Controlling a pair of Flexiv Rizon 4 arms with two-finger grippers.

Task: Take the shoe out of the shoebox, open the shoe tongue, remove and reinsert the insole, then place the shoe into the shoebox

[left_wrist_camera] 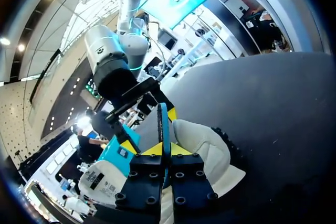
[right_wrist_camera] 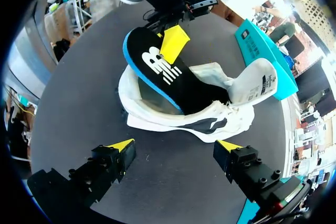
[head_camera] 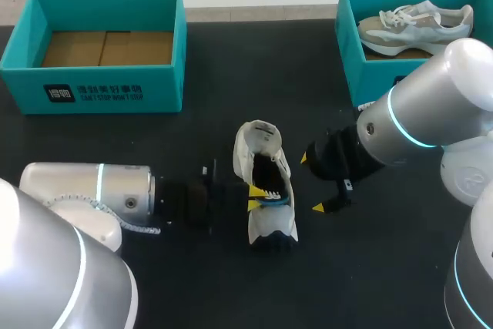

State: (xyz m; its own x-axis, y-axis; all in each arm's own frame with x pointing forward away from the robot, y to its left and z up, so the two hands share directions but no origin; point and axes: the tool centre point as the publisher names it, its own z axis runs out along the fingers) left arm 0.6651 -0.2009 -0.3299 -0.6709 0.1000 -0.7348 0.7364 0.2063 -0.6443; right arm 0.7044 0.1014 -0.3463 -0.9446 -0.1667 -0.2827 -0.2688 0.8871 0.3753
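Shoe: cream-white with dark patches, at mid-table, opening upward. Tongue is folded right back, so the throat is wide open.

Insole: black top, white logo, blue edge. One end is tucked down inside the shoe. The logo end is raised out of the opening and pinched from two sides by the left claw.

Two teal boxes at the table's far edge: left shoebox open, bare cardboard floor; right shoebox with a second shoe laid inside.
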